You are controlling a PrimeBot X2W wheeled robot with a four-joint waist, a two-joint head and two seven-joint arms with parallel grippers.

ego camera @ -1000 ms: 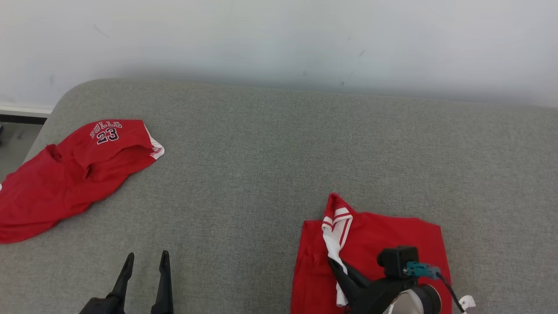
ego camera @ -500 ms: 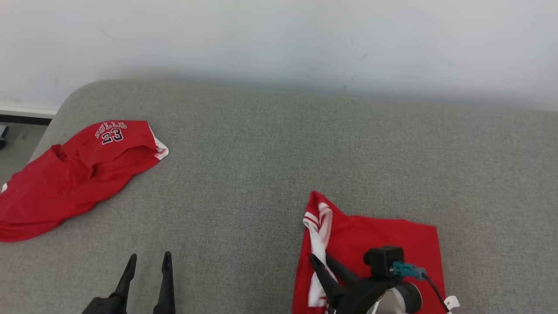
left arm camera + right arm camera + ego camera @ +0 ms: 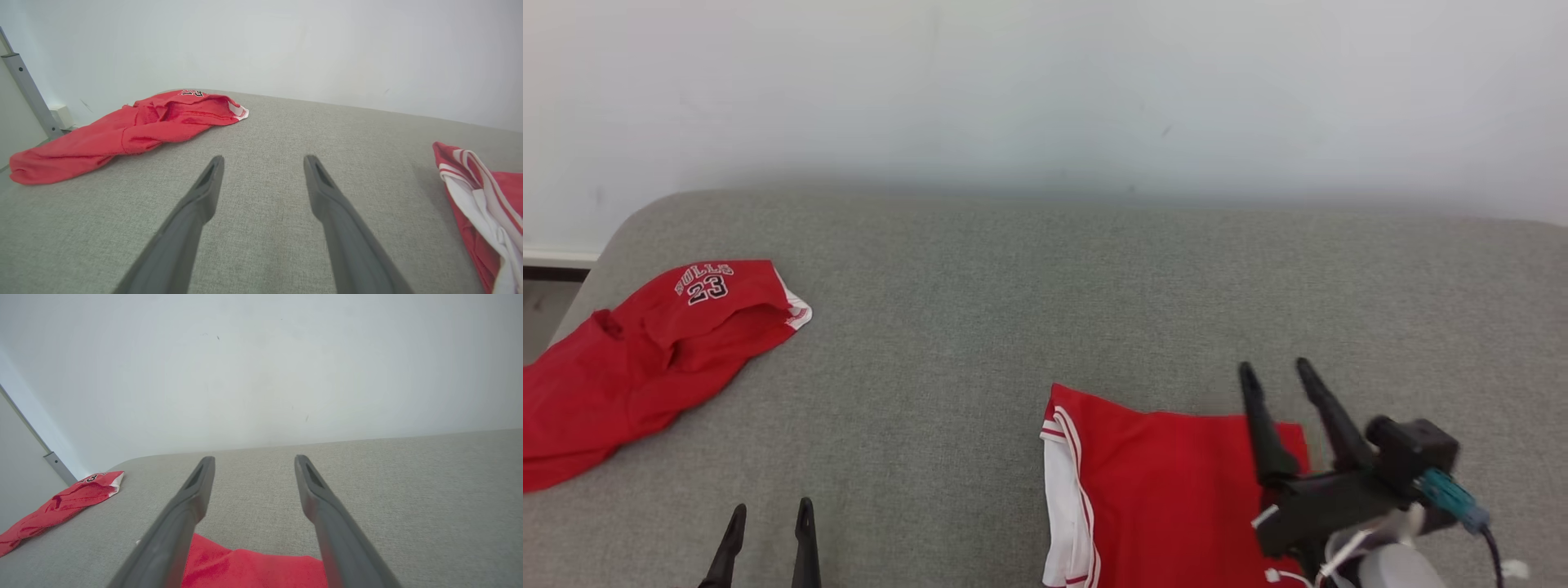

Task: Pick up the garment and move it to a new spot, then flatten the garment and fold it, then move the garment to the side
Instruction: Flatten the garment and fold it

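- The folded red garment (image 3: 1168, 490) lies near right on the cushion (image 3: 980, 310), long axis seemingly near-to-far.
- The right gripper (image 3: 1274, 367), jaws apart and empty, hovers over its right edge, the nearer one.
- The left gripper (image 3: 771, 508) gapes too, well left.

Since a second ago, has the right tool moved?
Yes. Against the folded red garment, the right tool went from its white-striped left edge to its far right corner, toward the wall, and now stands open.
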